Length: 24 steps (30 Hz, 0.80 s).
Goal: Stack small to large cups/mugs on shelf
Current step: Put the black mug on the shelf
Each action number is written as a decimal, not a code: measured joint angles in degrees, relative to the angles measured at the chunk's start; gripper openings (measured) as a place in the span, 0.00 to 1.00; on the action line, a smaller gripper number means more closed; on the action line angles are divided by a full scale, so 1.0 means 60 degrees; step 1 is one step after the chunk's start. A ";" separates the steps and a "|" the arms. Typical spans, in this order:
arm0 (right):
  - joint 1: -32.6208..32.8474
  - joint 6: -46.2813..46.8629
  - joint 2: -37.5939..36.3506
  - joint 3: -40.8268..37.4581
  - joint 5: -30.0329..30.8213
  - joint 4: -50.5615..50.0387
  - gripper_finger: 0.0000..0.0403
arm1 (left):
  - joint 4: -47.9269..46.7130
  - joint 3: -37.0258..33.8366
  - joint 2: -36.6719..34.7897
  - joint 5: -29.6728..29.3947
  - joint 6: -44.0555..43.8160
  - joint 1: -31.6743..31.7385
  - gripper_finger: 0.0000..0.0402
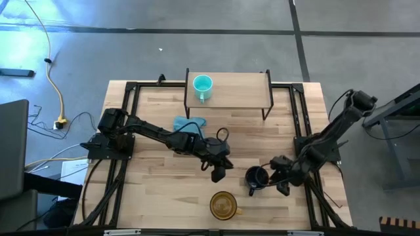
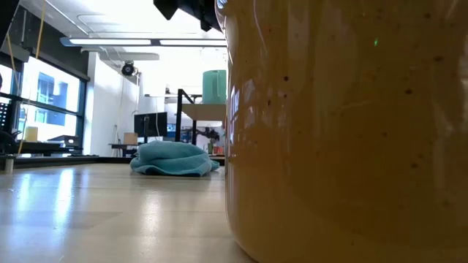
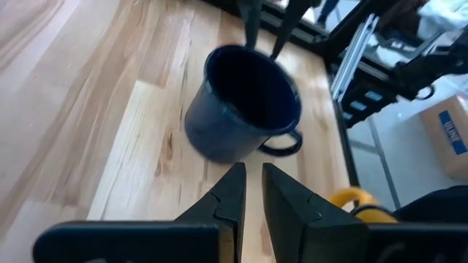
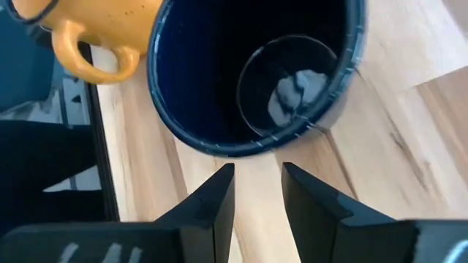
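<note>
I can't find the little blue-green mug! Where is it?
In the high view, the turquoise mug stands alone on the shelf at the table's far edge, toward the shelf's left end, beyond the blue cloth.

I am reading one marking only: blue letters, apparently "ULINE", are showing on a cardboard box (image 3: 447, 135) beyond the worktop in the left wrist view. I am finding nothing else legible.

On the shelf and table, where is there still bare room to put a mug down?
The shelf is bare right of the turquoise mug. The table's left front is bare too. It is crowded at the front middle: left gripper, black mug, right gripper, amber mug.
</note>
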 joint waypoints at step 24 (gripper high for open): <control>-0.0349 0.1320 0.2124 0.0000 0.1447 0.2289 0.26 | -0.0862 -0.0004 0.0000 0.0759 0.0508 0.0000 0.09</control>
